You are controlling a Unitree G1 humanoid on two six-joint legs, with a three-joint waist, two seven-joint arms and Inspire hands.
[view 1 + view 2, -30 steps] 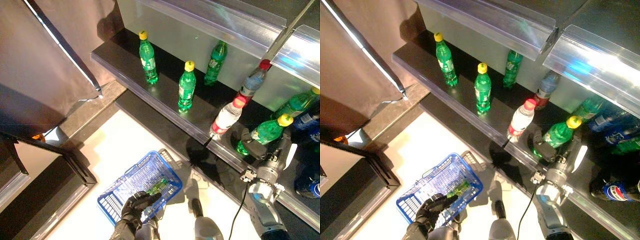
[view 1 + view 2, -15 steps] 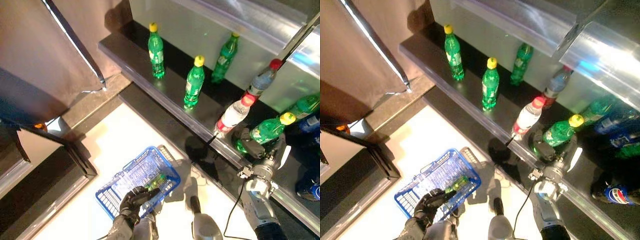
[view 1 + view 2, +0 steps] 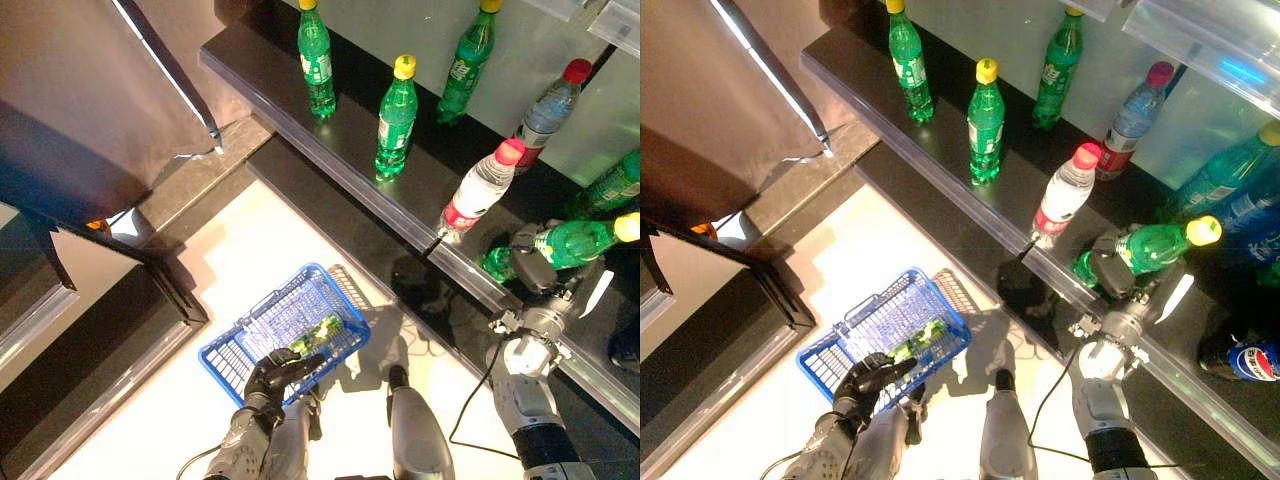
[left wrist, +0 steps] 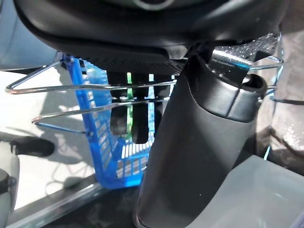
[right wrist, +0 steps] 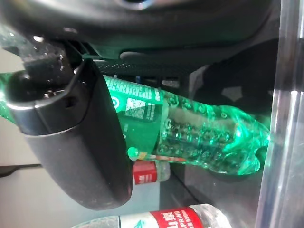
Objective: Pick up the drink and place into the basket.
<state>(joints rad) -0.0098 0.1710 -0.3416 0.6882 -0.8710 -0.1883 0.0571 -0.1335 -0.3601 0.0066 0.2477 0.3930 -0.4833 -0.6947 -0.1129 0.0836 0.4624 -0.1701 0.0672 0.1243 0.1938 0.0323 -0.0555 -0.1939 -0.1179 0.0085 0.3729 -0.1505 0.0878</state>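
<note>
My right hand (image 3: 538, 272) is shut on a green bottle with a yellow cap (image 3: 580, 240) at the right end of the dark shelf (image 3: 300, 120). The bottle is tilted steeply, its cap pointing right. In the right wrist view my thumb (image 5: 76, 137) and fingers wrap round the bottle's label (image 5: 199, 137). My left hand (image 3: 275, 372) is shut on the wire handles (image 4: 95, 88) of the blue basket (image 3: 255, 310), which hangs low in front of me. A green drink (image 3: 318, 332) lies inside the basket.
More green bottles (image 3: 396, 118) and clear bottles with red caps (image 3: 478, 192) stand on the shelf behind its clear front lip (image 3: 400, 225). A dark blue drink (image 3: 1240, 360) lies at the far right. A dark cabinet (image 3: 90, 110) stands at the left.
The camera has moved, so the whole scene has shifted. The green bottle in my right hand leans further over, cap more to the right. The basket still hangs from my left hand.
</note>
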